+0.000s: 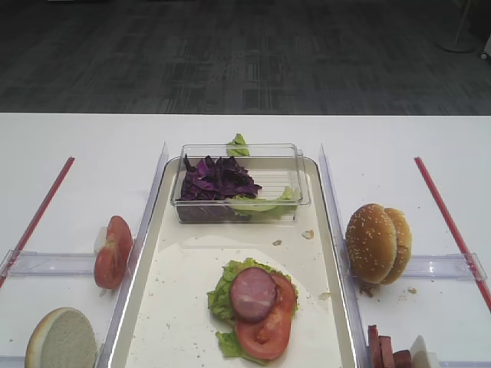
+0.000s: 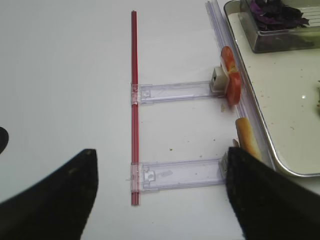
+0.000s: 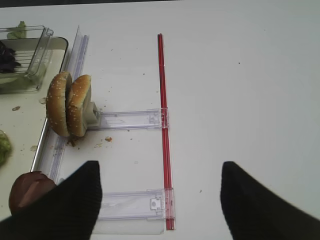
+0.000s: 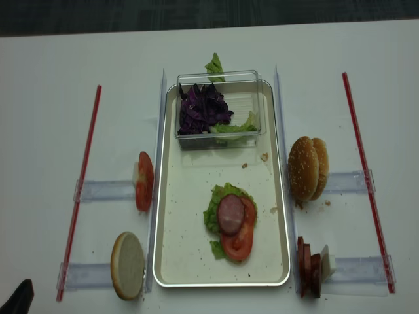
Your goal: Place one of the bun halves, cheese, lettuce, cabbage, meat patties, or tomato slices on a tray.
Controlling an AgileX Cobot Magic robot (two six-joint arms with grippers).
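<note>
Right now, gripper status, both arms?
Left gripper: open, empty, hovering over the bare table beside the tray.
Right gripper: open, empty, above the table near the standing bun halves.

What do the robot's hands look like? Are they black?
Yes. Each wrist camera shows its end effector as two wide, matte black fingers with rounded tips: the right end effector and the left end effector. No cables, markings or arm links show. The realsense overhead view catches only a small black tip at its bottom left corner.
</note>
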